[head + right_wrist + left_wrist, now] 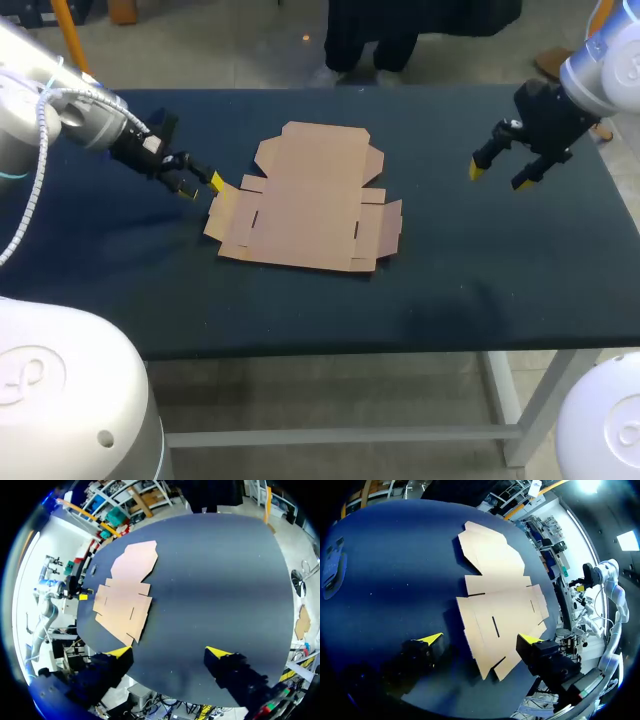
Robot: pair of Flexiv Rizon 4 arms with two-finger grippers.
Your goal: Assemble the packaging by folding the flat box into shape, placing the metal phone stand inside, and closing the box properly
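At the middle of the dark blue table [480, 290] the flat brown cardboard box blank [305, 200] lay unfolded; the left gripper [200, 186] stood spread at its side flap, likely to lift it, the right gripper [498, 178] well apart (also released)

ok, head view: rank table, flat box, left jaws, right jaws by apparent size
1. table
2. flat box
3. left jaws and right jaws: both open and look about alike, so not ranked against each other.
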